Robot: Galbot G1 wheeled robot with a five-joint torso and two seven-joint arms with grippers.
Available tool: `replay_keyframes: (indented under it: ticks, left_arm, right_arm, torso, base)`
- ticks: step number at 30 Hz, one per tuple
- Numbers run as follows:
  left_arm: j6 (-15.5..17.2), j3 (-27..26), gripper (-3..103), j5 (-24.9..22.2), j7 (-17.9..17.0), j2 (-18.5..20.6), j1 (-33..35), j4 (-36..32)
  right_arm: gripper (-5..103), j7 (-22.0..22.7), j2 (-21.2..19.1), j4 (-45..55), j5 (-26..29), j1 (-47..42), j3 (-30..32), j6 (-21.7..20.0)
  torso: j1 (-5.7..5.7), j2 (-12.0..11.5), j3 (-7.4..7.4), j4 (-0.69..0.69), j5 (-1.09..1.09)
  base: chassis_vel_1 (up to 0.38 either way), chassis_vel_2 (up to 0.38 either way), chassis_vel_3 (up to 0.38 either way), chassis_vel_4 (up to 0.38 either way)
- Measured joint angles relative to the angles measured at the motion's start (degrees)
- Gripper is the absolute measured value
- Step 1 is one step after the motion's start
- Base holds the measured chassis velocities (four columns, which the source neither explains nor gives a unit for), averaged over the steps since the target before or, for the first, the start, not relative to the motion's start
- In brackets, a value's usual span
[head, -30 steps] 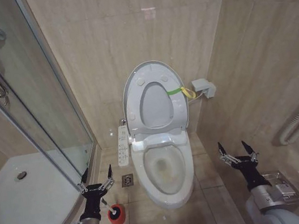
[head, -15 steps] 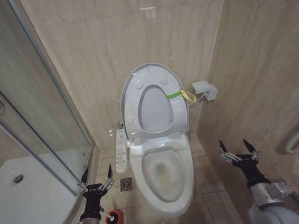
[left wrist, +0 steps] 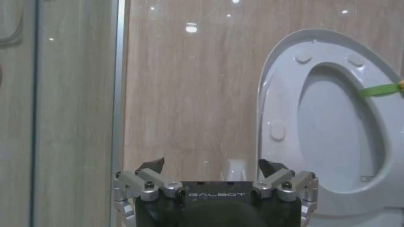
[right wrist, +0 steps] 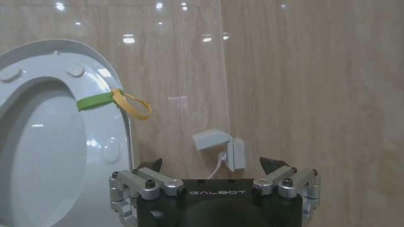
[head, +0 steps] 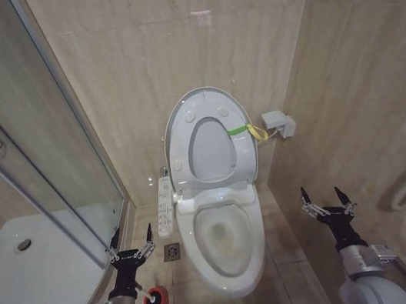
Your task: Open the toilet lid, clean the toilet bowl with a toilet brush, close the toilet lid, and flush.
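Beige tiled wall [head: 194, 52] behind toilet lid [head: 209, 139]

white toilet lid [head: 210, 144], green strap [head: 238, 129], red holder [head: 156, 302]

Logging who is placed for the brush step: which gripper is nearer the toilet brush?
The left gripper. It hangs open just above the toilet brush in its red holder, while the right gripper, also open, is across the toilet bowl.
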Motion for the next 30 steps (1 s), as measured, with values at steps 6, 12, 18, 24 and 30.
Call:
replay_keyframes:
  ticks: [6, 12, 18, 24, 30]
  left_arm:
    - [0.0, 0.0, 100, 0.0, 0.0, 0.0, -0.04, 0.0]
    - [0.0, 0.0, 100, 0.0, 0.0, 0.0, 0.0, 0.0]
    - [0.0, 0.0, 100, 0.0, 0.0, 0.0, 0.02, 0.0]
    - [0.0, 0.0, 100, 0.0, 0.0, 0.0, 0.0, 0.0]
    - [0.0, 0.0, 100, 0.0, 0.0, 0.0, 0.0, 0.0]
  right_arm:
    - [100, 0.13, -0.24, -1.28, -0.86, 1.02, 0.03, 1.29]
    - [100, 1.55, -1.8, -2.86, -3.1, 3.21, -0.44, -0.22]
    - [100, 2.66, -4.97, -7.67, -3.19, 7.29, -1.56, -1.37]
    - [100, 2.93, -7.72, -12.0, -1.98, 11.32, -2.47, -1.13]
    - [100, 3.62, -10.01, -16.44, -0.25, 17.27, -4.56, -0.99]
  torso:
    - [0.09, -0.02, 0.03, 0.01, -0.01]
    - [0.0, -0.01, 0.0, 0.0, 0.01]
    - [-0.02, 0.0, 0.0, 0.01, 0.02]
    - [0.02, 0.0, 0.01, 0.01, 0.01]
    - [0.02, 0.0, 0.01, 0.0, 0.0]
  base:
    - [-0.127, 0.125, 0.131, -0.141]
    - [-0.016, 0.014, 0.006, -0.013]
    - [0.019, -0.026, -0.035, 0.02]
    - [0.0, 0.0, 0.0, 0.0]
    - [0.0, 0.0, 0.0, 0.0]
